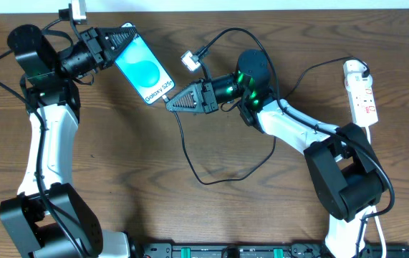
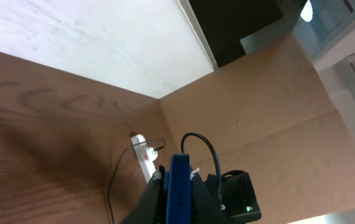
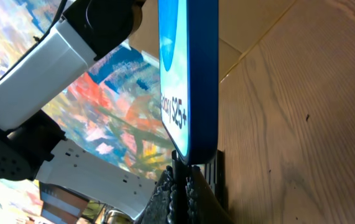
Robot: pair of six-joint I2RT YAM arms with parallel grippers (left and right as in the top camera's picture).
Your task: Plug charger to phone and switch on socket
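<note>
Pushing the charger tip, pinched in the right tool, squarely into the phone clamped by the left tool should seat it.

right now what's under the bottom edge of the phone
The right hand, shut, meets that edge of the phone, black cable trailing from it. Its fingers cover the cable's tip, so whether it is plugged in cannot be seen.

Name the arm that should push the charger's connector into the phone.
Right. The right gripper is shut on the charger near its tip, right at the lower edge of the phone. The left gripper is shut on the phone's upper end, so it is busy holding it.
</note>
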